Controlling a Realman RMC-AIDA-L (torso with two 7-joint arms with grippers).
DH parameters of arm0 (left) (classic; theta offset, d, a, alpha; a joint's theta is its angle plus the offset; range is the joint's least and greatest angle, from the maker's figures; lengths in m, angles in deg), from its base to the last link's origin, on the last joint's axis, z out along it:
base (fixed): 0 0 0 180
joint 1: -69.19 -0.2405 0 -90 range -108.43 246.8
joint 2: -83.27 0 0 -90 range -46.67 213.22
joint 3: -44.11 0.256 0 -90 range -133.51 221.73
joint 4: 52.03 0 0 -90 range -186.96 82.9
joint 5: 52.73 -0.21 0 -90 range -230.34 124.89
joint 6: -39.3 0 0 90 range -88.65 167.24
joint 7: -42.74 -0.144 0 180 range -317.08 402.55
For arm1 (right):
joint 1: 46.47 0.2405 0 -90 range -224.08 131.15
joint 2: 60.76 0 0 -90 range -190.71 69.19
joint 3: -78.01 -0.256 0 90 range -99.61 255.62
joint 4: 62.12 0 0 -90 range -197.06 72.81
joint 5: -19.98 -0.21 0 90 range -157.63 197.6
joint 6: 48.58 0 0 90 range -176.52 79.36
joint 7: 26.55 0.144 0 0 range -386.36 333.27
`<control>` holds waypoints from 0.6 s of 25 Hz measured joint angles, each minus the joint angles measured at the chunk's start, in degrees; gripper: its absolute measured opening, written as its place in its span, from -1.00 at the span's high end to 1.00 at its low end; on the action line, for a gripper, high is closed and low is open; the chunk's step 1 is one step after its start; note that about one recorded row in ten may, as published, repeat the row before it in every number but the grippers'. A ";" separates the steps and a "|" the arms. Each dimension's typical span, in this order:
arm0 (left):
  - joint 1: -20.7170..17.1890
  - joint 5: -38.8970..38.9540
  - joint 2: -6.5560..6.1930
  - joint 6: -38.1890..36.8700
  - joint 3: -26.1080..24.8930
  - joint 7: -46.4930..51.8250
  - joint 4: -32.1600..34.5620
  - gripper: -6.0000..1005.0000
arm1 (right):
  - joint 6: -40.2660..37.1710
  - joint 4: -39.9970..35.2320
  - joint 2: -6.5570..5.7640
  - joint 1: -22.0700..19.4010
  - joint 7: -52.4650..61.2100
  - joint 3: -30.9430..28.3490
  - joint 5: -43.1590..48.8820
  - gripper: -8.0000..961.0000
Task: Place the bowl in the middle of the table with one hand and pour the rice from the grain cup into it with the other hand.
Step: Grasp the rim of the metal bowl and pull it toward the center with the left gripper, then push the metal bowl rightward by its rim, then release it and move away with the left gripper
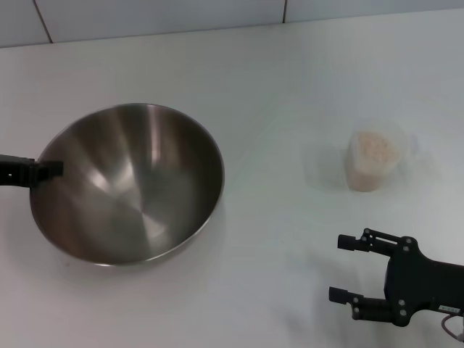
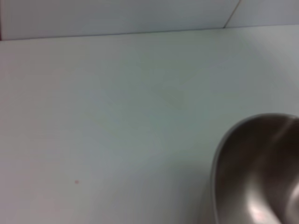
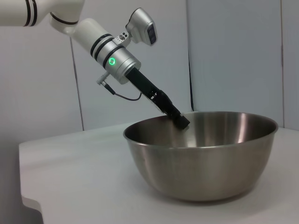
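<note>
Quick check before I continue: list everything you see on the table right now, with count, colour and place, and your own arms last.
Large round stainless-steel mixing bowl: one, shiny silver, on the left part of the table, empty.
Small clear plastic grain cup: one, transparent, on the right part of the table, upright, apart from the bowl.
Off-white rice: one heap, filling the cup.
Plain white table: one, white, under everything.
Left gripper: one, black, closing on the bowl's left rim.
Right gripper: one, black, open, near the front right, short of the cup.
</note>
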 joint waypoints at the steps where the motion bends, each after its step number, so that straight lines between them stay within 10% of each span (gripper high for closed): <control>1: 0.13 0.00 -0.02 -0.05 0.04 0.08 -0.15 0.50 | 0.00 0.00 0.00 0.00 -0.01 0.00 0.00 -0.54; 14: 2.06 0.29 -0.15 -1.07 -0.65 0.02 -2.62 0.89 | 0.00 0.00 0.00 -0.07 -0.18 0.00 0.00 -0.53; 15: 6.66 1.04 -0.13 -3.00 -4.97 -0.17 -5.34 0.90 | -0.01 0.00 0.00 -0.05 -0.18 0.00 0.00 -0.53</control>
